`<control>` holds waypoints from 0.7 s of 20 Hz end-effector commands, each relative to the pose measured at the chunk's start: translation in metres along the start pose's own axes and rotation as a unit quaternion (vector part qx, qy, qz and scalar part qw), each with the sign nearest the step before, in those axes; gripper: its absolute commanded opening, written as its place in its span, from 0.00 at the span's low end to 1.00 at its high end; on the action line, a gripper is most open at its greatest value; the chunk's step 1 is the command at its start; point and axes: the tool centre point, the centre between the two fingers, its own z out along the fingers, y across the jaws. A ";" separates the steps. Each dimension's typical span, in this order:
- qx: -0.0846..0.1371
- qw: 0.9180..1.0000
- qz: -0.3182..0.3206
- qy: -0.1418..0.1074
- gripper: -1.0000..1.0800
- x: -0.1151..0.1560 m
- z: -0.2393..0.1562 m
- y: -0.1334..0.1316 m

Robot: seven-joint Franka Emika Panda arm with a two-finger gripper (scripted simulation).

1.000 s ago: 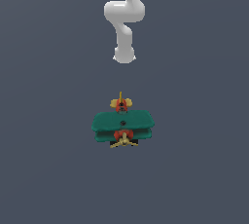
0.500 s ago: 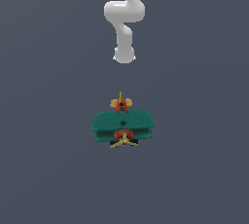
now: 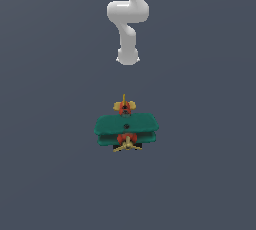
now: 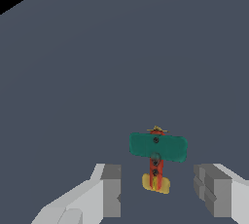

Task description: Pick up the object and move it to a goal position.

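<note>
Left finger: in the wrist view we see one grey finger [image 4: 111,191] at one side of the frame, touching nothing.
Biplane: the toy biplane [image 4: 156,157] shows between the two fingers in the wrist view and beyond their tips, its yellow tail nearest the camera and its propeller pointing away from it.
Right finger: the other finger [image 4: 214,191] stands well apart from the first.
Gripper: we read the gripper [image 4: 163,189] as spread wide and holding nothing; the plane touches neither finger.
Arm: in the exterior view we see the white arm [image 3: 127,19] rising out past the top edge, with its rounded base standing on the floor behind the plane and clear of it.
Where the biplane lies: upright on the plain grey floor [image 3: 50,164], near the middle of the exterior view, green wings level, yellow propeller facing that camera.
Fingers, exterior view: we cannot make them out there.
</note>
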 end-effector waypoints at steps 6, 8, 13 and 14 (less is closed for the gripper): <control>0.047 0.998 -0.001 0.035 0.62 0.004 -0.031 0.019; 0.060 0.997 -0.001 0.044 0.62 0.005 -0.037 0.026; 0.093 0.994 0.001 0.064 0.62 0.005 -0.050 0.044; 0.099 0.993 0.001 0.068 0.62 0.005 -0.052 0.048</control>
